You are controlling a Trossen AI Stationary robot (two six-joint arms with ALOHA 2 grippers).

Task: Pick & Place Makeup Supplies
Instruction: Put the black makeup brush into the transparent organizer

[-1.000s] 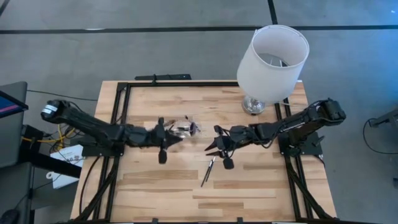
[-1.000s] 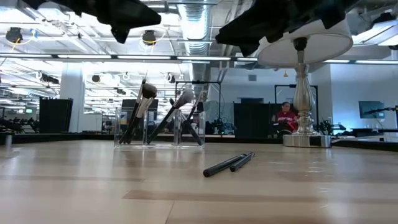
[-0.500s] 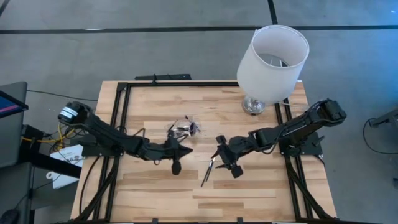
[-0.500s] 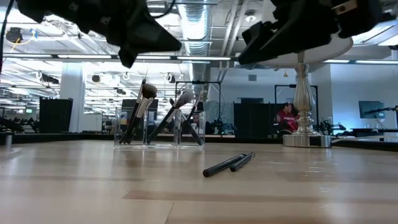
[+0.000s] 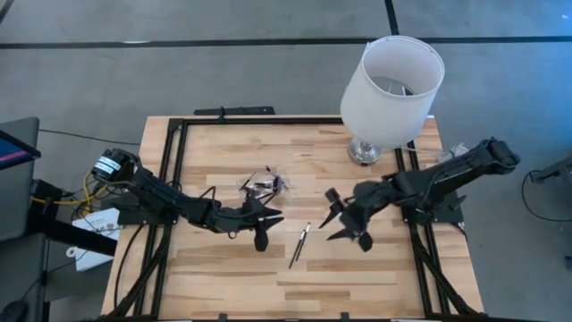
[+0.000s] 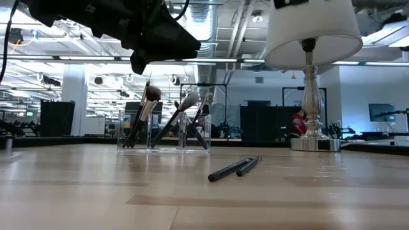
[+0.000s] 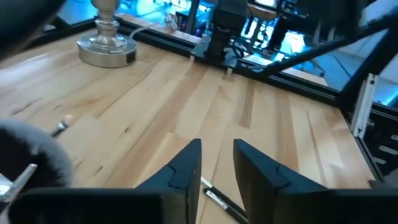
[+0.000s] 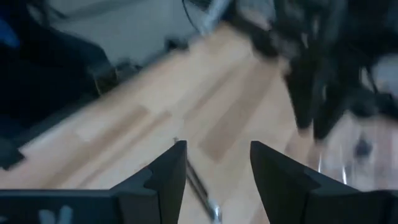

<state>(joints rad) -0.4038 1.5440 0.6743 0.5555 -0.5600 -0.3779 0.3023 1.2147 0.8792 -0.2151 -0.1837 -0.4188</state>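
— Changed over the last second? Both arms shifted. Left gripper [image 5: 271, 217] pushed from mid-left of the high view toward centre, now just left of the two loose brushes [image 5: 298, 245] lying side by side on the wood table [image 5: 357, 277]. Right gripper [image 5: 332, 215] swung away from above those brushes to the right of centre; gone entirely from the upper right of the low view, where only the lamp [image 6: 311, 38] remains.

— Meaning for the task?

— Looks like the pick is still the right arm's, left arm staying by the organizer. Nothing lifted yet; brushes [image 6: 234, 167] flat on the table in the lower centre of the low view, unmoved across all pictures.

— Claws?

— Left fingers [image 7: 186, 165] parted with a gap, holding nothing, brushes [image 7: 219, 198] just past the tips. Right fingers [image 8: 171, 165] spread wide, likewise empty, a thin brush [image 8: 199, 186] on the table between them.

— Rest of the supplies?

— Standing in the clear organizer [image 6: 163, 131], left of centre in the low view: several brushes, heads up. From above, merely a small glinting tangle [image 5: 265, 186]; no count possible.

— Hidden or unclear?

— Left arm in the low view cut off by the top edge, gripper tips visible. Right wrist picture smeared; dark shapes at upper right unreadable.
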